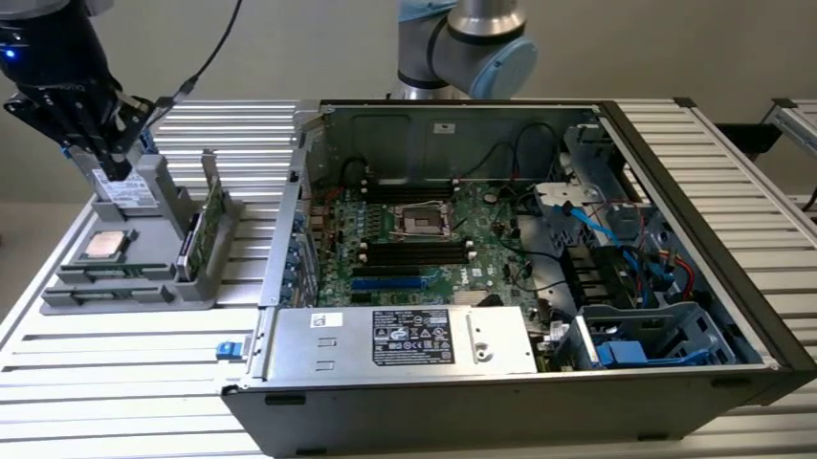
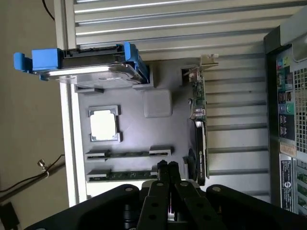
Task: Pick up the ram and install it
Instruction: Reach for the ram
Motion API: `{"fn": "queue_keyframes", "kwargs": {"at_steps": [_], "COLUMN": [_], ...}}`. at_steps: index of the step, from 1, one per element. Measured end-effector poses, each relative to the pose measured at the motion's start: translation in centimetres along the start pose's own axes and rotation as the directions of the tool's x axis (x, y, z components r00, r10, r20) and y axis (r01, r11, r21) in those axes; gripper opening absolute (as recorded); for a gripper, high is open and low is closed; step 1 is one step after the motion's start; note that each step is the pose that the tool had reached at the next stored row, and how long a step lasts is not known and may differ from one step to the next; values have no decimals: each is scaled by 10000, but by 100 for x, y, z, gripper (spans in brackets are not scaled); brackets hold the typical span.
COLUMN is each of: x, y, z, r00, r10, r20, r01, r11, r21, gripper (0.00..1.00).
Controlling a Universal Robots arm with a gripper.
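**Wrist view**
- The end effector (image 2: pixel 169 166) has its two dark fingers pressed together, with nothing visible between them.
- The fingertips line up over one end of the ram (image 2: pixel 127 175). It stands on its long edge in the grey fixture tray (image 2: pixel 165 129), at the edge row.
- Contact with the ram cannot be judged from this angle.
- A second green strip (image 2: pixel 127 154) lies parallel just beside the ram, on the side toward the silver processor chip (image 2: pixel 104 125).
- Past the chip sits a hard drive (image 2: pixel 91 64) in blue brackets.
- The taller green card (image 2: pixel 199 120) stands on edge along the tray side facing the computer case (image 2: pixel 288 96).

**Exterior view**
- This view shows height, which the wrist view lacks: the end effector hangs raised above the tray, at the exterior view's left, clear of the parts below.
- The tray rests on the ribbed metal worktop (image 1: pixel 128 382), just beside the case, on the exterior view's left of it.
- The case is open at the top, an interior the wrist view misses.
- Inside is the motherboard (image 1: pixel 447 234), with the processor socket (image 1: pixel 419 220) between two banks of black slots (image 1: pixel 408 253).
- None of these slots is filled.
- A silver power supply (image 1: pixel 408 339) with a dark label lies along the near side of the case.
- The arm's blue-capped joint (image 1: pixel 466 48) stands behind the far wall of the case.
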State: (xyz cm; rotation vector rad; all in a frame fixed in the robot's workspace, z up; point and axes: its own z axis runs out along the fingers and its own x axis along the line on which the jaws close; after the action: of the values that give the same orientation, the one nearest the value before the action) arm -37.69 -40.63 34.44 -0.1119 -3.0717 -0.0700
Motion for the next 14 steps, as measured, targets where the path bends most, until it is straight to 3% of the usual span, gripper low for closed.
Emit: {"fn": "queue_keyframes", "kwargs": {"at_steps": [8,14], "x": [248,267], "y": [-156,-278], "z": [125,176], "r00": [10000,10000], "r10": [-5,-9], "r20": [-4,-11], "r01": [5,9], "r11": [10000,9999], "r21": [-53,-129], "gripper": [10,10]}}
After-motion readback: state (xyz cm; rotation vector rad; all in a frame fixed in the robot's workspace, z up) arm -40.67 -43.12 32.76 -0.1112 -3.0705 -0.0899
